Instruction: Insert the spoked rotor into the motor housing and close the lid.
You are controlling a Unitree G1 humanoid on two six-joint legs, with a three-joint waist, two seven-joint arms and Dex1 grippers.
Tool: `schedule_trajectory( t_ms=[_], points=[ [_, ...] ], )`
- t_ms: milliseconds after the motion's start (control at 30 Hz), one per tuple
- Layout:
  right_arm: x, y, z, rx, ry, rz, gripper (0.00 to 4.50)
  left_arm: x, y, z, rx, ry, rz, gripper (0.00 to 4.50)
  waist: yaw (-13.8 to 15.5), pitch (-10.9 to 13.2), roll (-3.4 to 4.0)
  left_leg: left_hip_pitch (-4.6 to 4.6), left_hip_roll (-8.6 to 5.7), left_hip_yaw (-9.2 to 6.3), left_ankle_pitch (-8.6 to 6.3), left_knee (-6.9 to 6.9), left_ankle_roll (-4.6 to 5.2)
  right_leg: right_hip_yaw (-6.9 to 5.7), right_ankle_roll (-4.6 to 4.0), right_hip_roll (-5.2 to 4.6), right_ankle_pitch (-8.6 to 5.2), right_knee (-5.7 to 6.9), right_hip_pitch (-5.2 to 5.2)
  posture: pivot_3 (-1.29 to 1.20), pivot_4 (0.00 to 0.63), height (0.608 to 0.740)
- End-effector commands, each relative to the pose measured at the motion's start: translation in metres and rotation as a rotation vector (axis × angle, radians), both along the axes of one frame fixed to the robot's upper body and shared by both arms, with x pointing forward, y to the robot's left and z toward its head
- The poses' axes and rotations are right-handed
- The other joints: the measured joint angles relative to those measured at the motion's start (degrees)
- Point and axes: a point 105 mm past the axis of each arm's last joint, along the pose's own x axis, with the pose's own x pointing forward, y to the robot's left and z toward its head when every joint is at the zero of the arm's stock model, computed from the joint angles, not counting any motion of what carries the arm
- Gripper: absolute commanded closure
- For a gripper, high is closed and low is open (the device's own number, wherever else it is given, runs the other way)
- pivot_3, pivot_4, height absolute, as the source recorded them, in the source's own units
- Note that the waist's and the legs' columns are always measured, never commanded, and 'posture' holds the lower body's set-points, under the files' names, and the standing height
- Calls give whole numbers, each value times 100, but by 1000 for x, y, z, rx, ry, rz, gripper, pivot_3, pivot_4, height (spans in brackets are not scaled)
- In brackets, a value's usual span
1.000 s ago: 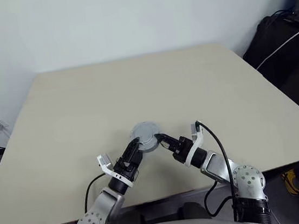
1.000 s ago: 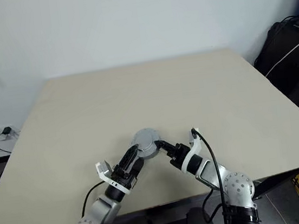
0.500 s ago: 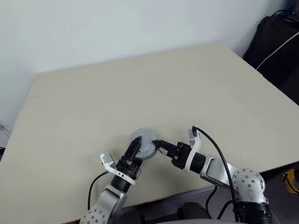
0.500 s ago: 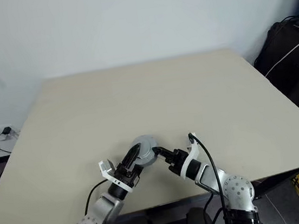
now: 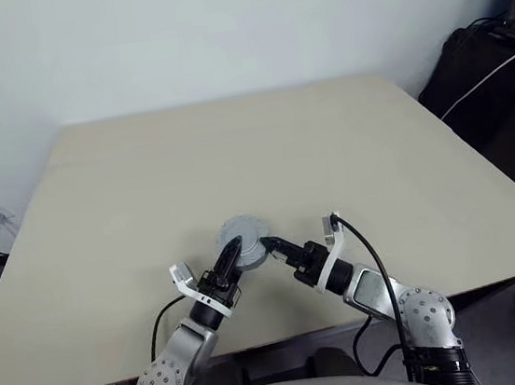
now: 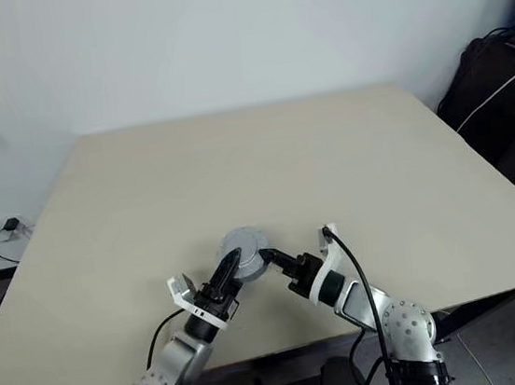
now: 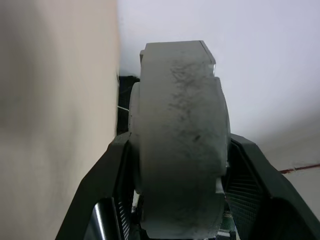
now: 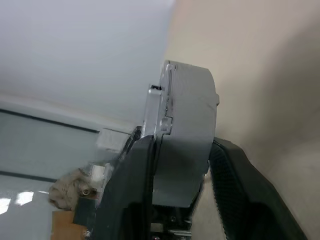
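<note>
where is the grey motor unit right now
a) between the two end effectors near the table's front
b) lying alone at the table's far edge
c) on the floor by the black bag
a: the grey motor unit sits between the left end effector and the right end effector, near the front of the table.

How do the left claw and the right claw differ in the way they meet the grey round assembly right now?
The left claw reaches in from the near left, the right claw from the near right. The left claw lies across the top face of the grey round assembly; the right claw meets its edge. The left claw clamps it; the right claw's grip is unclear. Both meet one assembly.
</note>
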Motion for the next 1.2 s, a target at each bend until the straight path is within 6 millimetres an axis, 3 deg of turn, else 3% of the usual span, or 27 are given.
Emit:
schedule_trajectory(
  t_ms=[33,200,433,567,800,900,1100,1200],
  points=[
    [3,-4,17,0,-85,-1,1581,9,-11,21,-79,-66,48,2379,-1,3,-5,0,0,0,0,0,0,1,0,0,0,0,0,0,0,740],
    [0,-19,16,-115,-149,-9,16,17,2,19,-20,-69,126,2379,7,3,-5,0,1,0,0,0,0,1,0,2,0,0,0,0,0,740],
    [1,-35,-13,-720,-487,15,0,49,32,16,158,-61,308,2380,9,10,-21,8,-32,4,4,5,-7,4,5,8,3,0,10,0,0,740],
    [-3,-39,-25,-849,-610,22,0,69,44,16,197,-40,369,2380,12,10,-32,12,-34,-7,10,4,-16,5,7,13,5,1,46,0,0,740],
    [-3,-62,-42,-997,-653,-64,0,110,56,5,277,58,413,2380,61,15,-72,26,-47,-14,14,10,-21,9,12,13,8,-1,66,0,0,740],
    [-5,-68,-49,-1085,-688,-60,0,125,56,0,301,102,417,2380,94,27,-91,26,-47,-14,22,12,-35,9,15,13,10,-1,68,0,0,740],
    [-11,-73,-55,-1088,-656,-93,0,145,47,5,319,94,387,2380,134,34,-106,25,-48,-13,25,8,-40,12,15,14,10,-6,67,0,0,740],
    [-12,-72,-56,-1092,-653,-91,0,151,46,-2,372,139,385,2380,132,35,-107,25,-48,-12,26,8,-41,14,15,14,10,-6,68,0,0,740]
  ],
)
